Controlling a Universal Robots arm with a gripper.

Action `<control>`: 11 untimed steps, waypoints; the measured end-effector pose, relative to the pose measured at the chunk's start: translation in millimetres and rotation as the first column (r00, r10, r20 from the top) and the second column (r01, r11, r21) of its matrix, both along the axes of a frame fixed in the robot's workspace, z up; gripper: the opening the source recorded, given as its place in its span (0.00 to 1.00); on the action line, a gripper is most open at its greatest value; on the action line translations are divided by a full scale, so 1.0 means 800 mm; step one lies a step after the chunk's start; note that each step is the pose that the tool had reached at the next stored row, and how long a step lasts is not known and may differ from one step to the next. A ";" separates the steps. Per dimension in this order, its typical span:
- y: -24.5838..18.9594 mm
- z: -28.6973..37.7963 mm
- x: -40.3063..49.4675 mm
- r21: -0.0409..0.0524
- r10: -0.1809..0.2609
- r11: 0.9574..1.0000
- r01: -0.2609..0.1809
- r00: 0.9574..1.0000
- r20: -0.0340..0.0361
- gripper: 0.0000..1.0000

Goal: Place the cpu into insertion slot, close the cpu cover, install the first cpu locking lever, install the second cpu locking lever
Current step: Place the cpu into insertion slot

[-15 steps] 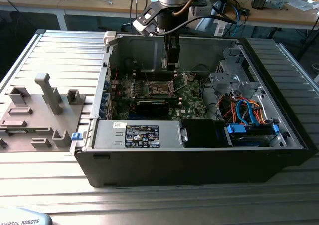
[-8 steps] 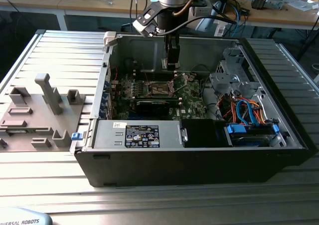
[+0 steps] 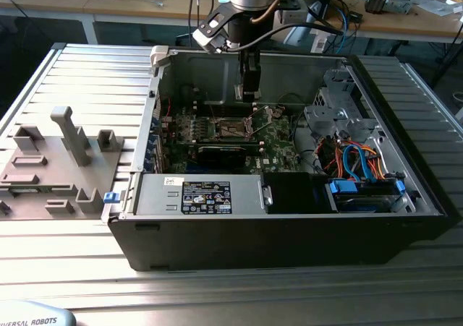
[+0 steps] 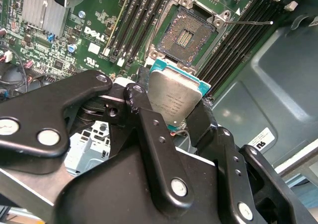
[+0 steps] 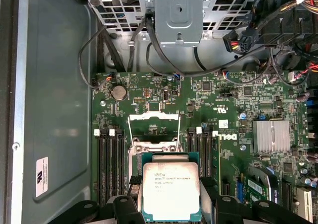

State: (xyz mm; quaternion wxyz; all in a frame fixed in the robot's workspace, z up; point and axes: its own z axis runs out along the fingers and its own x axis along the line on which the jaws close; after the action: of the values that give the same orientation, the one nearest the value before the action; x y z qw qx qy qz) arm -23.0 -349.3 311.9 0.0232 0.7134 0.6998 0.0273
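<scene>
two black fingers (image 4: 144, 115) of the gripper (image 4: 171, 110) are clamped on the cpu (image 4: 175, 96), pinching it by opposite edges, silver top showing in both wrist views. it's up in the air, not seated, held clear above the green motherboard (image 5: 233, 110). right there beyond it sits the insertion slot (image 4: 186, 35), wide open, its dark bed of contacts bare. in the first wrist view the cpu cover (image 5: 154, 116) stands swung up off the slot, a thin silvery frame with board showing through its window. one thin locking lever (image 4: 248, 22) sticks out sideways across the memory slots (image 4: 233, 40). over in the exterior view, the gripper hangs down inside the open computer case (image 3: 289, 225), above the middle of the board.
</scene>
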 end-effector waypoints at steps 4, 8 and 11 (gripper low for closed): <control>0.0000 -0.0002 0.000 0.000 -0.002 1.000 0.002 1.000 0.000 0.54; 0.0000 -0.0003 0.000 0.000 -0.003 1.000 0.003 1.000 0.000 0.54; 0.0000 -0.0004 0.000 0.000 -0.004 1.000 0.004 1.000 0.000 0.54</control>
State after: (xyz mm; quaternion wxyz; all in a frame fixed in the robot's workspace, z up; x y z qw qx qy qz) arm -23.0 -349.3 311.5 0.0232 0.7149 0.6983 0.0273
